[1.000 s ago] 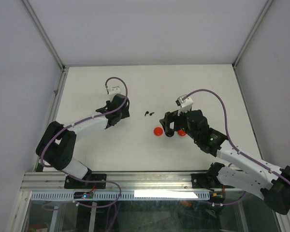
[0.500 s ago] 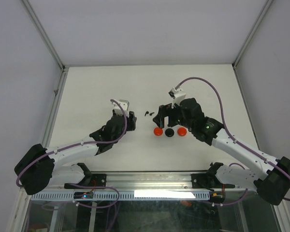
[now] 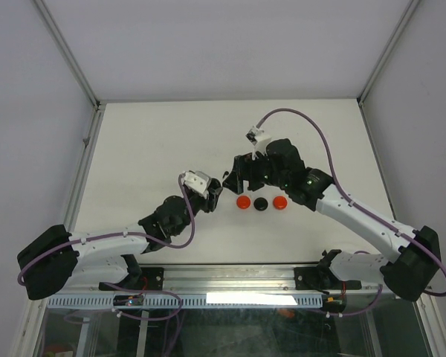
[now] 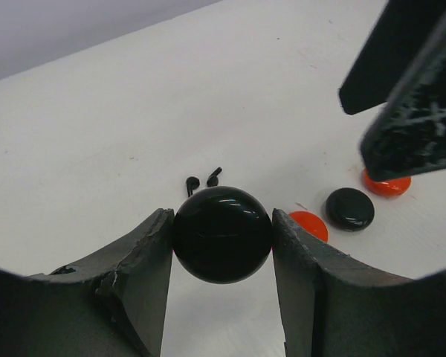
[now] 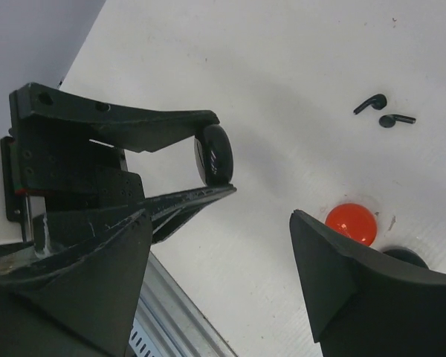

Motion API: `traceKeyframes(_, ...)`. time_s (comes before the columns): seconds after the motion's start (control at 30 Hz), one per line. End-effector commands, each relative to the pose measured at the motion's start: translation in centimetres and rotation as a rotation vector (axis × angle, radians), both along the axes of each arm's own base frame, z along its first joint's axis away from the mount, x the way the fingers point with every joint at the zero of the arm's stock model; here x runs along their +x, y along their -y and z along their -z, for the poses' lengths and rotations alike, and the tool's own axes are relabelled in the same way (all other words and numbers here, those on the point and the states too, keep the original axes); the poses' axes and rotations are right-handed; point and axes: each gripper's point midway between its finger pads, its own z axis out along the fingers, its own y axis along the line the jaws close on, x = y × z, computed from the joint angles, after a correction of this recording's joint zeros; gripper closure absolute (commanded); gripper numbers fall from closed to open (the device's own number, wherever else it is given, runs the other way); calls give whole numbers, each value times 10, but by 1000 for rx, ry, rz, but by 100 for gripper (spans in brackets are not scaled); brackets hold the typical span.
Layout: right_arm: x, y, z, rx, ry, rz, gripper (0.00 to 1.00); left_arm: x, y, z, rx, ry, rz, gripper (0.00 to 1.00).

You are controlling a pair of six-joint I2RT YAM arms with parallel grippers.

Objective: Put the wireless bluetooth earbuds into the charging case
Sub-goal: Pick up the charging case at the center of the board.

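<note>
Over the middle of the table (image 3: 149, 141), the main risk is a clash: the left arm (image 3: 111, 242) and right arm (image 3: 357, 216) reach in from opposite corners and their heads end up close together, so a careless move by either could knock the other. The left gripper (image 3: 212, 195) is closed on a round, glossy black case (image 4: 222, 234), pinched at two opposite points of its rim. A smooth, round body held that way could well pivot or slip out if bumped. Its lid is closed. The right gripper (image 5: 221, 217) is spread wide with nothing between its fingers. It hangs well above the table, facing the left gripper, beside a row of discs (image 3: 261, 204) that it could nudge aside if lowered. Two black earbuds (image 4: 213, 177) lie on the table just beyond the case, side by side and nearly touching, clear of the discs. Being so small and close, they could both get pinched or flicked away by wide fingers closing. No red earbuds show.
</note>
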Motion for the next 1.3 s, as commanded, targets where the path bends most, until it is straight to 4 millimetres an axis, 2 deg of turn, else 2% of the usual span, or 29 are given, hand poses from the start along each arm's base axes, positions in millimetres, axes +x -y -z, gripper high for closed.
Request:
traceKeyframes(0.0, -1, -16, -31, 82, 11, -58, 25, -10, 12, -44, -49, 183, 86, 68)
traceKeyframes(0.23, -5, -27, -19, 81, -40, -114, 38, -27, 22, -57, -63, 258, 190, 68)
traceKeyframes(0.5, -6, -35, -10, 89, -60, -145, 48, -35, 30, -59, -52, 293, 255, 64)
traceKeyframes(0.8, -12, -42, -8, 126, -60, -198, 74, -38, 35, -57, -44, 293, 284, 61)
traceKeyframes(0.93, -14, -40, -9, 130, -50, -198, 86, -39, 32, -57, -49, 286, 280, 53)
traceKeyframes(1.07, -15, -37, -14, 127, -14, -211, 93, -40, 29, -55, -61, 254, 273, 32)
traceKeyframes(1.13, -16, -35, -19, 128, 13, -224, 96, -42, 28, -53, -69, 229, 275, 25)
traceKeyframes(1.27, -16, -31, -23, 117, 61, -240, 100, -46, 26, -47, -80, 183, 289, 22)
